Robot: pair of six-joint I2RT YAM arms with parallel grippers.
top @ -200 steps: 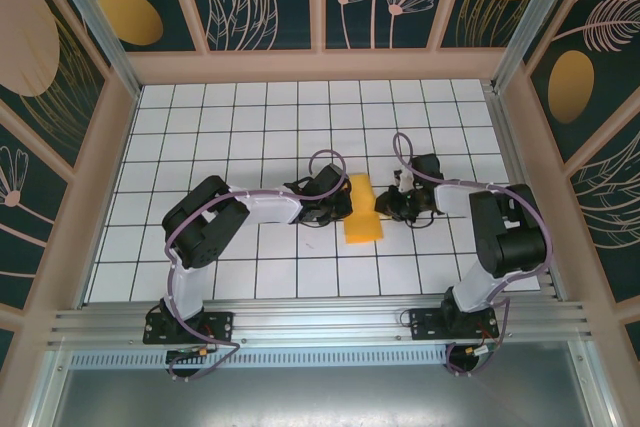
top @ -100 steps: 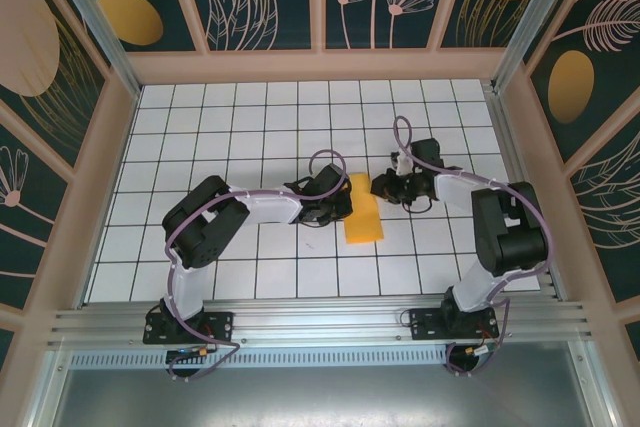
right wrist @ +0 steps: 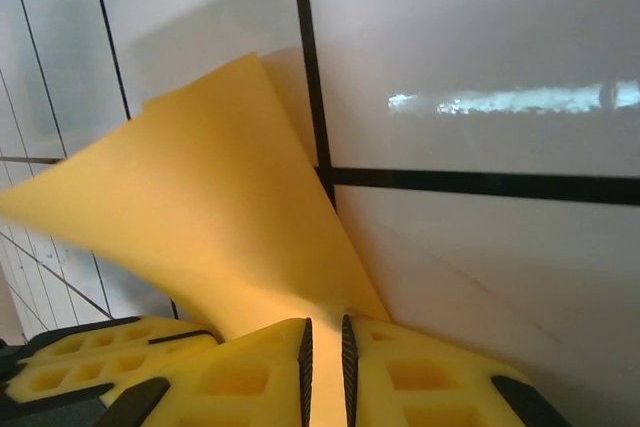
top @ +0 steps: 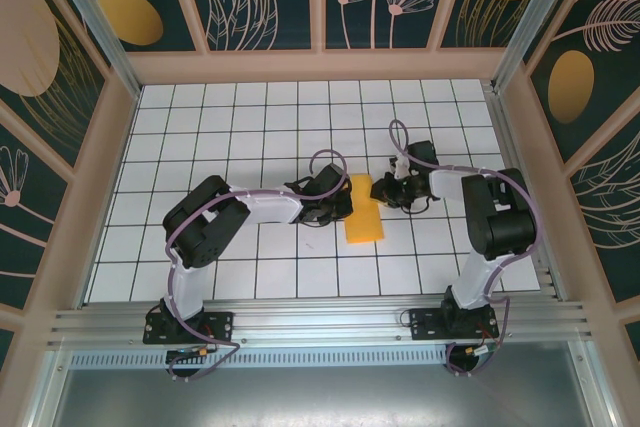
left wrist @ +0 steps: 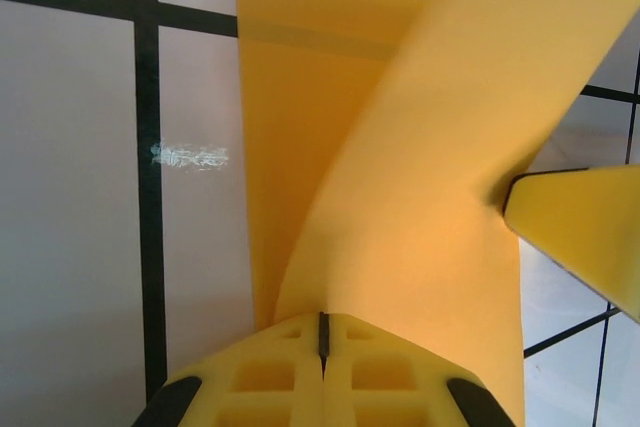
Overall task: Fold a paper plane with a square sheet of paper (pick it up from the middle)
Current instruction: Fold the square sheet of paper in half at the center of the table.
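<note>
the square sheet of paper (top: 362, 215), already doubled into a narrow strip, is seen from above on the white grid table (top: 230, 127), between the two grippers. the left gripper (top: 345, 205) is set against its left edge and the right gripper (top: 379, 190) at its far right corner. how the jaws stand cannot be told from up here.

from the left wrist, the left gripper (left wrist: 322, 325) is shown pressed together on the paper's edge. the upper layer is lifted and curls away ahead of the fingertips.

from the right wrist, the right gripper (right wrist: 325, 332) is shown part open around a corner of that raised layer, and the paper is bowed up to its left.

the step in hand is judged to be a fold of the raised layer. it is done well if the left pinch is held as the anchor and the corner is carried over in a low arc without tugging. the edges are best matched before any crease is pressed, so that the thin paper is not torn.
</note>
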